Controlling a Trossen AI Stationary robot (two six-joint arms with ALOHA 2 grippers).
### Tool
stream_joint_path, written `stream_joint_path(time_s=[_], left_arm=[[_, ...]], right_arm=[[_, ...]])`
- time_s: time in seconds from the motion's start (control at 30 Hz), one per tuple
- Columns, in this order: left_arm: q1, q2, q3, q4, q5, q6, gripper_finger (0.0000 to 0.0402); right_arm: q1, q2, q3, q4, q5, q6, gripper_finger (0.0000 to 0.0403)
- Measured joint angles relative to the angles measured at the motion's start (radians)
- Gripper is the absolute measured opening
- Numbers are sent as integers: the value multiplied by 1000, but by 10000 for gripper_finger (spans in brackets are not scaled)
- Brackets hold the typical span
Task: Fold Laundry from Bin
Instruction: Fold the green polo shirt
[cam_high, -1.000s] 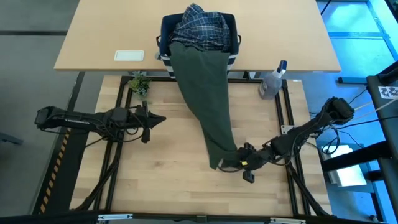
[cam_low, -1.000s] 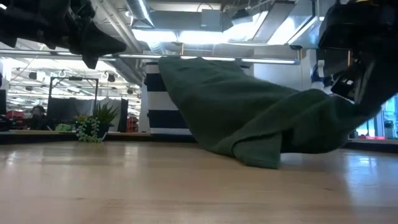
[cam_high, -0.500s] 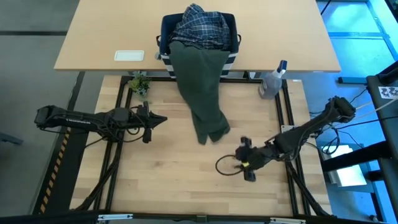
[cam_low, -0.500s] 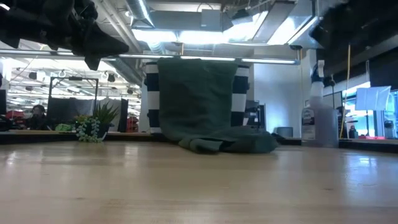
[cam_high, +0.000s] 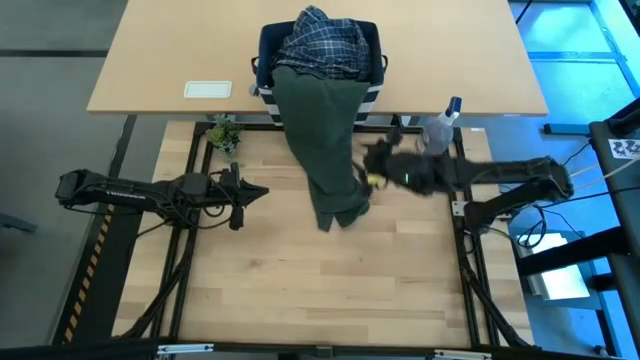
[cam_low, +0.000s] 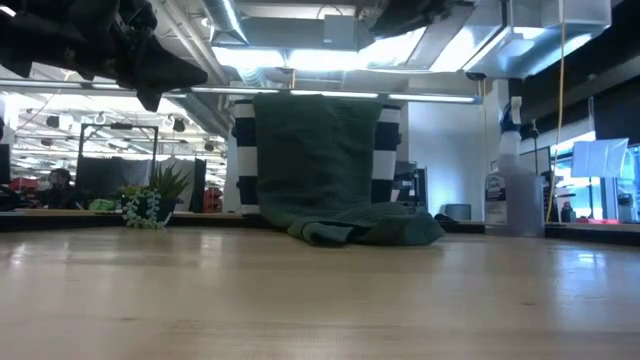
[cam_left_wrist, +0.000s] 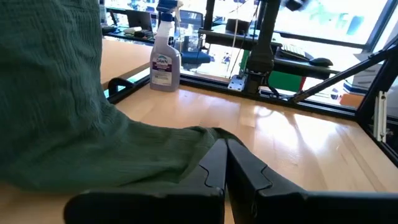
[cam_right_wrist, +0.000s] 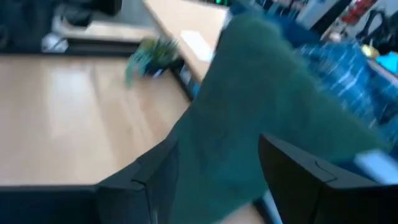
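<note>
One garment: dark olive-green garment (cam_high: 325, 140) hangs from bin (cam_high: 268, 52) onto the table.
Right gripper (cam_high: 372, 172): fingers apart, empty, raised beside its hanging middle.
Left gripper (cam_high: 238, 195): closed, well apart.

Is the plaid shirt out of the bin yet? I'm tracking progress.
No, the plaid shirt is piled in the bin, above the green garment.

Your left gripper (cam_high: 240, 200) waits at the table's left side, arm stretched flat, fingers (cam_left_wrist: 231, 163) pressed together. Your right gripper (cam_high: 365, 165) reaches across from the right — arm extended, raised off the table, fingers (cam_right_wrist: 295, 171) spread apart — holding nothing.
</note>
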Motion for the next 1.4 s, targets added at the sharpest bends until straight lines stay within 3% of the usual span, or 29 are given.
stream_joint_path(time_s=[0.17,0.37,0.53,0.73,0.93,1.07,1.27,1.4], left_arm=[[0,0,0,0,0,1,0],[0,0,0,0,0,1,0],[0,0,0,0,0,2,0],[0,0,0,0,0,1,0],[0,0,0,0,0,0,0],[0,0,0,0,0,0,0],[0,0,0,0,0,1,0],[0,0,0,-1,0,1,0]], right_arm=[[-248,0,0,161,-228,-95,212],[-477,21,0,207,-363,-129,215],[-604,92,0,248,-488,-117,216],[-656,195,0,321,-525,-110,216],[-658,227,2,348,-475,-157,209],[-659,227,2,350,-464,-157,157],[-660,215,1,357,-468,-180,23],[-659,203,-2,377,-492,-166,16]])
